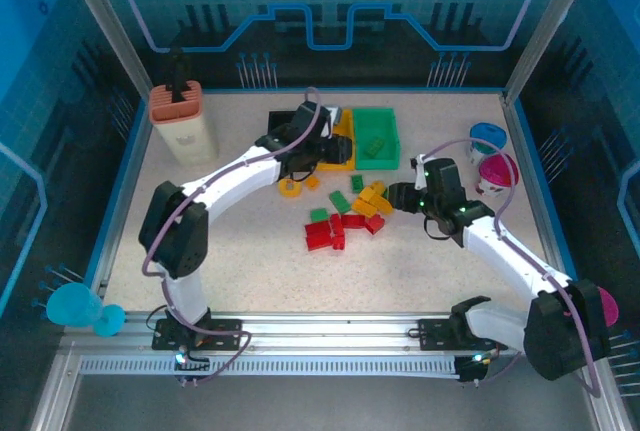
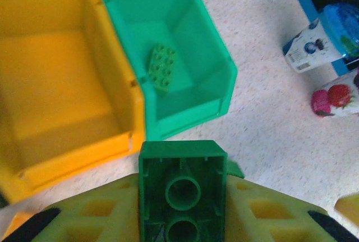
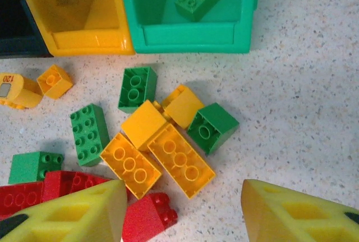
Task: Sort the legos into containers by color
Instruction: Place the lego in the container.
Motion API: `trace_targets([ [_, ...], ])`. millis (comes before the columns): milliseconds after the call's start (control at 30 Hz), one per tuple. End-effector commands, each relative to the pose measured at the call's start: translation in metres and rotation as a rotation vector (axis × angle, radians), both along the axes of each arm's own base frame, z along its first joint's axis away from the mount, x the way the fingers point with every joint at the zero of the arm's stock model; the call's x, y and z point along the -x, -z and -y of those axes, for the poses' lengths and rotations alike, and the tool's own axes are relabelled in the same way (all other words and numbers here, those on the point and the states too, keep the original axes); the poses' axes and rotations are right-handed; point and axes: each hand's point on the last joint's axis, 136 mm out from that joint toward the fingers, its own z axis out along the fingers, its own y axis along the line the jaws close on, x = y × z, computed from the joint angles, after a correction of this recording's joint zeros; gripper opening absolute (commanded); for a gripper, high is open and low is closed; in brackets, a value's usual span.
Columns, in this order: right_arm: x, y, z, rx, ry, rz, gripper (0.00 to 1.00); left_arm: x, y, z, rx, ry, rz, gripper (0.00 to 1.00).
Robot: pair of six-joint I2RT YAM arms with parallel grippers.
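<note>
My left gripper (image 2: 182, 208) is shut on a green lego (image 2: 182, 188), held with its hollow underside facing the camera just in front of the yellow bin (image 2: 84, 158) and green bin (image 2: 221, 79). One green brick (image 2: 161, 68) lies inside the green bin. The black bin (image 3: 14, 42) sits left of the yellow one, mostly hidden under the left arm. My right gripper (image 3: 182, 197) hangs open above the loose pile, with yellow bricks (image 3: 179, 160), green bricks (image 3: 212, 127) and red bricks (image 3: 148, 217) below it. In the top view the pile (image 1: 350, 213) lies between my left gripper (image 1: 312, 151) and my right gripper (image 1: 398, 196).
A tall beige box with a salmon top (image 1: 183, 121) stands at the back left. A blue cup (image 1: 488, 138) and a pink cup (image 1: 497, 173) stand at the right edge. A small yellow piece marked 120 (image 3: 14, 90) lies left of the pile.
</note>
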Motion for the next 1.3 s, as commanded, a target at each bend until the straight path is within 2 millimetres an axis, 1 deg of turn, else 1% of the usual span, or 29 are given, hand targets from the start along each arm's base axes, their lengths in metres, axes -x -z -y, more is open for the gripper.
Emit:
trace_targets([
  [0,0.006,0.001,-0.001,-0.047,0.011,0.001,0.57,-0.017,-0.017,0.030,0.071,0.071,0.051,0.36],
  [167,0.012,0.004,-0.001,-0.057,0.002,0.004,0.56,-0.044,-0.014,0.055,0.117,0.095,0.088,0.37],
  [267,0.014,0.002,-0.001,-0.052,-0.004,0.007,0.56,-0.056,-0.009,0.065,0.137,0.099,0.106,0.37],
  [467,0.017,-0.008,0.000,-0.045,-0.013,0.030,0.56,-0.077,0.001,0.078,0.153,0.089,0.118,0.37],
  [600,0.019,-0.010,-0.001,-0.054,-0.020,0.025,0.56,-0.090,0.009,0.085,0.123,0.085,0.110,0.38],
  [700,0.021,-0.008,0.000,-0.052,-0.020,0.015,0.56,-0.098,0.011,0.087,0.098,0.083,0.119,0.46],
  [733,0.022,-0.007,0.000,-0.052,-0.019,0.014,0.56,-0.100,0.010,0.087,0.090,0.085,0.124,0.51],
  [767,0.023,-0.008,0.001,-0.051,-0.018,0.015,0.56,-0.100,0.007,0.087,0.084,0.088,0.130,0.56],
  [833,0.024,-0.008,0.001,-0.053,-0.017,0.012,0.57,-0.101,-0.004,0.086,0.076,0.090,0.148,0.74],
  [867,0.025,-0.008,0.001,-0.054,-0.018,0.011,0.57,-0.100,-0.010,0.086,0.077,0.091,0.158,0.78],
  [967,0.026,-0.009,0.002,-0.053,-0.014,0.011,0.57,-0.093,-0.037,0.081,0.088,0.092,0.198,0.80],
  [1000,0.026,-0.009,0.002,-0.047,-0.014,0.012,0.58,-0.090,-0.049,0.078,0.094,0.089,0.216,0.80],
  [1100,0.024,-0.005,0.004,-0.029,-0.008,-0.006,0.62,-0.074,-0.078,0.068,0.102,0.081,0.263,0.80],
  [1167,0.022,-0.002,0.003,-0.020,-0.010,-0.022,0.64,-0.060,-0.090,0.058,0.087,0.073,0.281,0.80],
  [1267,0.018,0.004,0.003,-0.005,-0.011,-0.057,0.64,-0.038,-0.098,0.040,0.045,0.050,0.291,0.80],
])
